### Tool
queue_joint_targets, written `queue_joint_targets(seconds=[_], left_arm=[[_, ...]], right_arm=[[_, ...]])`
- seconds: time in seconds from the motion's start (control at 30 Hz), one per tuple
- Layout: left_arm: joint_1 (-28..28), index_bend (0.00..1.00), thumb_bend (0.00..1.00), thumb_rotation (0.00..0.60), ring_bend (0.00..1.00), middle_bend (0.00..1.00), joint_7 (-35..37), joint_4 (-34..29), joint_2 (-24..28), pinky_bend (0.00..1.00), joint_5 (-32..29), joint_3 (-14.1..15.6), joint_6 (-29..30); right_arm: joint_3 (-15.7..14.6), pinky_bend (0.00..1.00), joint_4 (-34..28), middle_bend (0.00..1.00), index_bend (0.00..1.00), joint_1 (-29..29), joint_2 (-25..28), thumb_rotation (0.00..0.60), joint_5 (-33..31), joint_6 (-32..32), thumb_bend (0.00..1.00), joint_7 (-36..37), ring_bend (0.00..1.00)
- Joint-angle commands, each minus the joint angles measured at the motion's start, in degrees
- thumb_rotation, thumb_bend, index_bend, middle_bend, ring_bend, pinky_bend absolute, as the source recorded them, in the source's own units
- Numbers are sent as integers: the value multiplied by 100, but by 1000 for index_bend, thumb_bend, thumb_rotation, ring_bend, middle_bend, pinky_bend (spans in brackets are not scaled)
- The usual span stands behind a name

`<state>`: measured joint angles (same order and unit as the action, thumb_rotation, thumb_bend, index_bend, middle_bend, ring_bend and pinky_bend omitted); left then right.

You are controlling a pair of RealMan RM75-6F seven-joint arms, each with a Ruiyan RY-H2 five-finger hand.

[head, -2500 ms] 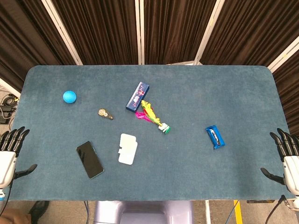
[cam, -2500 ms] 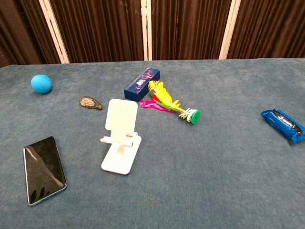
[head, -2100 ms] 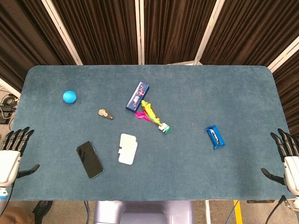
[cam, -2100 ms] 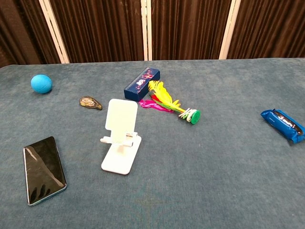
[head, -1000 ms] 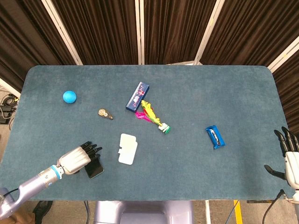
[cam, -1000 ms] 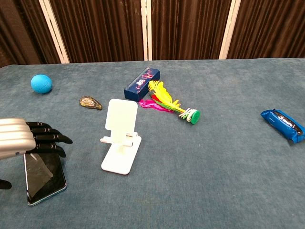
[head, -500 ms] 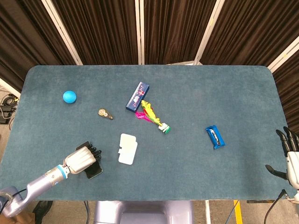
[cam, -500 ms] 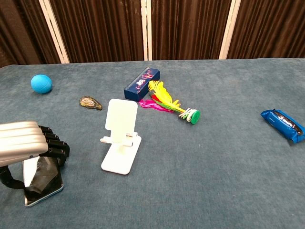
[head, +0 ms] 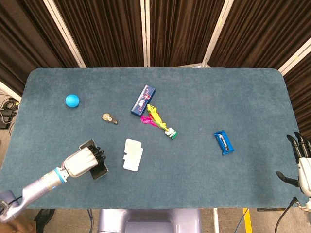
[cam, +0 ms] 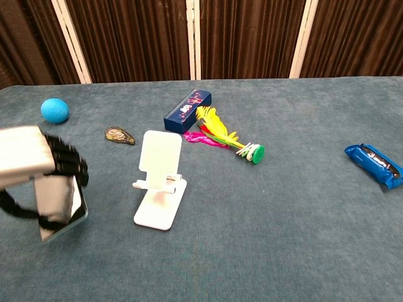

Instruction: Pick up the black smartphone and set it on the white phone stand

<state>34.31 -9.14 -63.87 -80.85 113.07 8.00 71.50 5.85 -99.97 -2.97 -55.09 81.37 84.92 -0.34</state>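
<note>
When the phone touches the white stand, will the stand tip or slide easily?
The white phone stand looks thin and light, so a sideways bump probably shifts it. Its tall tilted back may tip if pushed high. The flat base on the cloth table should resist sliding somewhat.

1. Left hand holds the phone off the table, near the front-left, just left of the stand.
2. Behind the stand lie a charm, a box and a shuttlecock.
3. Ball sits far back-left.
4. Packet lies well right of the stand.
5. Right hand hangs past the table's right edge.
</note>
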Motion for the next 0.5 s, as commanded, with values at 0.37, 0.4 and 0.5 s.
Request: queue_joint_targets(seconds=[0.37,0.4,0.5], left_arm=[[1204,715,0,600,452,489,-792,2208,-320,359,1516,-495,2265],[1297,715,0,600,452,489,-881,2236,-330,359,1545,-502,2223],[1546,712,0,600,450,489,-1098,2221,-350,348,1570,-543,2043]], right_arm=[[84,0,73,0,0,-26,-3,600,-260,-105,0,60,0],[96,0,85,0,0,-28,-3,600,-287,-112,0,70,0],[117,0,124,0,0,-35,-5,600,-358,-146,0,94,0]])
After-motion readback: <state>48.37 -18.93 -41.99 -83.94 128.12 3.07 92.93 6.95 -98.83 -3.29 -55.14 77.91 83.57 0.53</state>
